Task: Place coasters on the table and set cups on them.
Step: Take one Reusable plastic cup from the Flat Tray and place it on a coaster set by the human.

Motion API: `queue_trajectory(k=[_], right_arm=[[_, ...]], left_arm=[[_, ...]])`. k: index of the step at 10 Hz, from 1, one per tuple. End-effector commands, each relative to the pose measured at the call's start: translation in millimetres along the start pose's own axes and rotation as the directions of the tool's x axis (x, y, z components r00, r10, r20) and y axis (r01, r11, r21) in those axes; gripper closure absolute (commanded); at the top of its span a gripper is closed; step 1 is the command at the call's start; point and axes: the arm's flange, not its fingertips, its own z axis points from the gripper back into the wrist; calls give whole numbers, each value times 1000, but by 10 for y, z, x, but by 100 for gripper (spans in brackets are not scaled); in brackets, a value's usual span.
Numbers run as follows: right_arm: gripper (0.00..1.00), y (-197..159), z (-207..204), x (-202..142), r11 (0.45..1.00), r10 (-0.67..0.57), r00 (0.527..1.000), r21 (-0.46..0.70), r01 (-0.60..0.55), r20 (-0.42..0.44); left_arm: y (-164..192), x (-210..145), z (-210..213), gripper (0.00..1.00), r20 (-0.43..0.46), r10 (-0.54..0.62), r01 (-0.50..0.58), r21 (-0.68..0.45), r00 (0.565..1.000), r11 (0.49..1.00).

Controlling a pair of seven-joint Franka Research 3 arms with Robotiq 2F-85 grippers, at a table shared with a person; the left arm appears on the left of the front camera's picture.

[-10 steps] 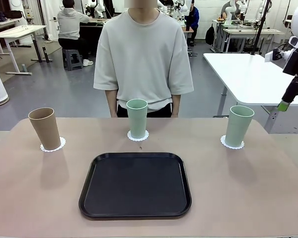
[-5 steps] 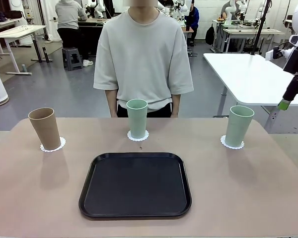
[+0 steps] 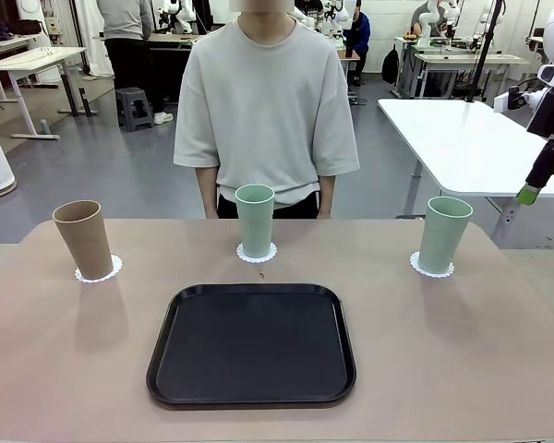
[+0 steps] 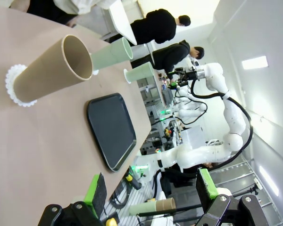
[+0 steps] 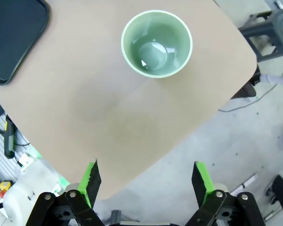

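Three cups stand upright on white lacy coasters along the far half of the beige table (image 3: 74, 369). The brown cup (image 3: 85, 238) is at the left on its coaster (image 3: 99, 270). A mint cup (image 3: 255, 220) stands mid-table on a coaster (image 3: 257, 252). Another mint cup (image 3: 444, 233) is on the right coaster (image 3: 431, 268). My right gripper (image 5: 145, 178) hangs open, high above and beside that right cup (image 5: 156, 43), past the table's corner. My left gripper (image 4: 151, 188) is open and holds nothing, well back from the brown cup (image 4: 52, 70).
A black tray (image 3: 252, 343) lies bare at the near middle of the table. A person (image 3: 266, 111) stands at the far side behind the middle cup, arms down. A white-topped table (image 3: 462, 138) stands at the back right.
The cups, coasters and both grippers stand as before. Only a person far in the background has got up and moved.
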Motion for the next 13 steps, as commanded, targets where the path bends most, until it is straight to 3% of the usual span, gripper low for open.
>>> queue_trajectory(k=[1, 3, 4, 6, 7, 8, 10, 12, 13], right_arm=[[0, 41, -44, -7, 1000, -9, 1000, -20, 9, 3], [0, 0, 0, 0, 1000, 0, 1000, 0, 0, 0], [0, -97, 8, -107, 979, -128, 985, 173, 106, 117], [0, -526, -123, -462, 793, -467, 872, 505, 340, 146], [0, -663, -210, -666, 713, -554, 826, 572, 406, 104], [0, -803, -270, -842, 660, -605, 793, 601, 451, 69], [0, -929, -275, -1256, 584, -656, 751, 686, 434, 83], [0, -1106, -300, -1675, 508, -752, 645, 745, 432, 138], [0, -1111, -311, -1855, 487, -771, 617, 769, 414, 155]], left_arm=[[-21, 2, 10, 0, 8, 6, -6, 3, 1000, 1000], [-21, 2, 10, 0, 8, 6, -6, 3, 1000, 1000], [-21, 2, 10, 0, 8, 6, -6, 3, 1000, 1000], [-21, 2, 10, 0, 8, 6, -6, 3, 1000, 1000], [-21, 2, 10, 0, 8, 6, -6, 3, 1000, 1000], [-21, 2, 10, 0, 8, 6, -6, 3, 1000, 1000], [-21, 2, 10, 0, 8, 6, -6, 3, 1000, 1000], [-21, 2, 10, 0, 8, 6, -6, 3, 1000, 1000], [-21, 2, 10, 0, 8, 6, -6, 3, 1000, 1000]])
